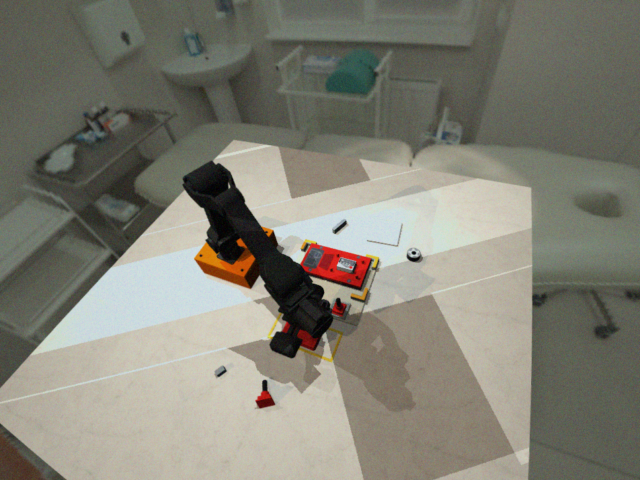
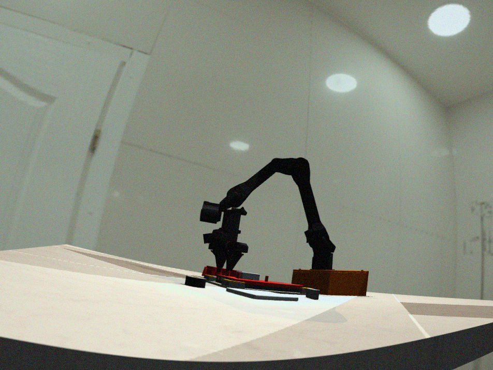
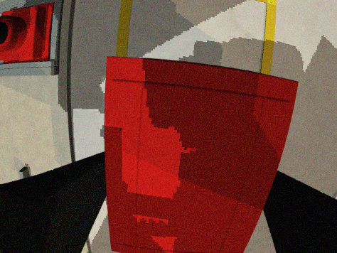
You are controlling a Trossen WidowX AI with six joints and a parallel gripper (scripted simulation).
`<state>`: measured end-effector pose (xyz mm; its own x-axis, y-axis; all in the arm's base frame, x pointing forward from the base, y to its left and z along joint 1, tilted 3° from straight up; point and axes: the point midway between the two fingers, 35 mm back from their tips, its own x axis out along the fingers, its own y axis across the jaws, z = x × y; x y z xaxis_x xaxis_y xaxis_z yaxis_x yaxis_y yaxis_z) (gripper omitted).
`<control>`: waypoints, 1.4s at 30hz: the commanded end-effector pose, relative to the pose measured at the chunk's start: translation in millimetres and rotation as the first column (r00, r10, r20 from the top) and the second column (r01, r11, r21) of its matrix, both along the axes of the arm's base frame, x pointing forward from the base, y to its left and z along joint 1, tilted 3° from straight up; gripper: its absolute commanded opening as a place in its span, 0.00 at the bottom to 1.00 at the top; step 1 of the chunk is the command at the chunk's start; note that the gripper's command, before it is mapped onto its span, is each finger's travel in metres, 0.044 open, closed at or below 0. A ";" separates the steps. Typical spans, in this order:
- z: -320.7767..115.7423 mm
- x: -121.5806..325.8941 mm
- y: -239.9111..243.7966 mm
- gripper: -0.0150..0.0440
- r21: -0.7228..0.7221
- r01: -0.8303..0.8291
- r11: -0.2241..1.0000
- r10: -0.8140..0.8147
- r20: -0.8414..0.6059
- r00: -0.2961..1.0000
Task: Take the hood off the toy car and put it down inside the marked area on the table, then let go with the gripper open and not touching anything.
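The red hood (image 1: 308,339) (image 2: 234,273) (image 3: 199,142) is level between the two black fingers of my gripper (image 2: 223,271) (image 3: 189,170), which is shut on its sides. The hood is very low over the marked area (image 1: 336,346) (image 3: 124,28), a yellow outline. In the wrist view the outline runs under the hood's far edge and part of it shows beyond. Whether the hood touches the table cannot be told. In the top view the arm hides the fingertips and part of the hood. The toy car's red body (image 1: 331,268) (image 2: 270,283) lies beside the area, between yellow corner brackets.
A red piece with a black knob (image 1: 339,308) (image 3: 43,35) sits in a grey holder near the area. A similar loose red piece (image 1: 264,400), a small grey block (image 1: 220,370), a dark bar (image 1: 339,225) and a wheel (image 1: 413,254) (image 2: 194,281) lie around. The orange base (image 1: 227,268) (image 2: 346,282) carries the arm.
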<state>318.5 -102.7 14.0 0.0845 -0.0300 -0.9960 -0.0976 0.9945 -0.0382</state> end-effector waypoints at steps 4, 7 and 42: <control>-4.3 -0.3 0.8 0.25 0.005 -0.005 1.000 0.005 -0.001 1.000; -5.7 -0.2 0.8 0.25 0.005 -0.005 1.000 0.005 -0.001 1.000; -15.6 1.3 -0.5 0.70 0.000 0.000 1.000 0.000 0.000 1.000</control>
